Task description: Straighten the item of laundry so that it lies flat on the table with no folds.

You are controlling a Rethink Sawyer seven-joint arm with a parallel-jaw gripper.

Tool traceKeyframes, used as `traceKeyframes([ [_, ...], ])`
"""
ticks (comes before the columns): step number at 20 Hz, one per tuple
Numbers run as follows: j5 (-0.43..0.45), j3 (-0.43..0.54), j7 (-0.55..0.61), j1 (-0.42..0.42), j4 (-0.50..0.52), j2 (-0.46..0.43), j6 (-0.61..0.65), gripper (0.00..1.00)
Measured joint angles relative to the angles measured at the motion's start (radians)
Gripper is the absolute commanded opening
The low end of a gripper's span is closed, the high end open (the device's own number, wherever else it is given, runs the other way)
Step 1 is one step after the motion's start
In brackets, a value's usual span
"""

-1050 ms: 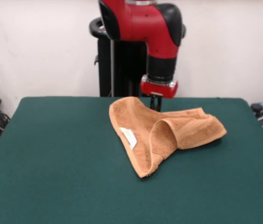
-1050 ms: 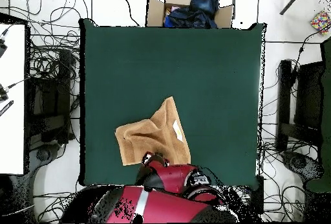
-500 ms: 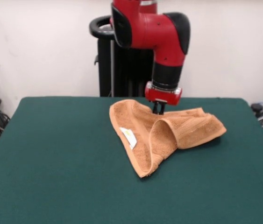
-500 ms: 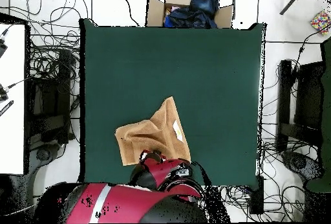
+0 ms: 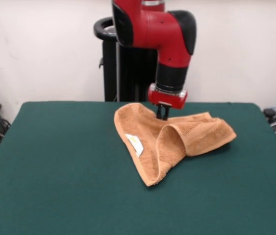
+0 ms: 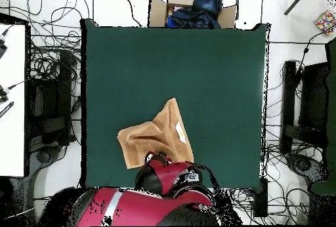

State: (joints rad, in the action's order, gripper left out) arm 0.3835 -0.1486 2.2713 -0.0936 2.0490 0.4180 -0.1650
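Because the crumpled orange-tan terry towel [image 5: 169,139] lies folded on the dark green felt tabletop [image 5: 59,166], the red-and-black arm's end effector [image 5: 162,113] sits at the towel's 12 o'clock edge, apparently to pull it flat; whether it grips cannot be told.

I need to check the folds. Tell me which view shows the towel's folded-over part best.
The front view: the towel shows its raised loop of cloth, the doubled flap and the white tag from the side. The overhead view gives only the towel's crumpled outline on the table, and the red arm covers the edge nearest the robot.
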Motion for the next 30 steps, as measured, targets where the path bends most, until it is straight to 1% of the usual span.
traceKeyframes([
  [2, 0.000, 0.001, 0.000, -0.017, 0.014, 0.026, 0.023, 0.00],
  [4, 0.000, 0.001, 0.000, -0.047, 0.048, 0.090, 0.079, 0.00],
  [6, 0.000, 0.001, 0.000, -0.059, 0.070, 0.141, 0.124, 0.00],
  [7, 0.000, 0.001, 0.000, -0.061, 0.077, 0.159, 0.140, 0.00],
  [8, -0.003, 0.001, 0.000, -0.063, 0.094, 0.200, 0.176, 0.00],
  [12, -0.020, 0.001, 0.000, -0.060, 0.125, 0.289, 0.253, 0.00],
  [13, -0.031, 0.000, 0.000, -0.057, 0.136, 0.324, 0.283, 0.00],
  [16, -0.057, 0.000, 0.000, -0.044, 0.154, 0.389, 0.318, 0.00],
  [19, -0.071, 0.000, 0.000, -0.036, 0.157, 0.407, 0.315, 0.00],
  [23, -0.087, 0.000, 0.000, -0.017, 0.157, 0.404, 0.303, 0.00],
  [26, -0.090, 0.000, 0.000, -0.003, 0.152, 0.393, 0.303, 0.00],
  [30, -0.090, 0.001, 0.000, -0.006, 0.143, 0.364, 0.301, 0.00],
])
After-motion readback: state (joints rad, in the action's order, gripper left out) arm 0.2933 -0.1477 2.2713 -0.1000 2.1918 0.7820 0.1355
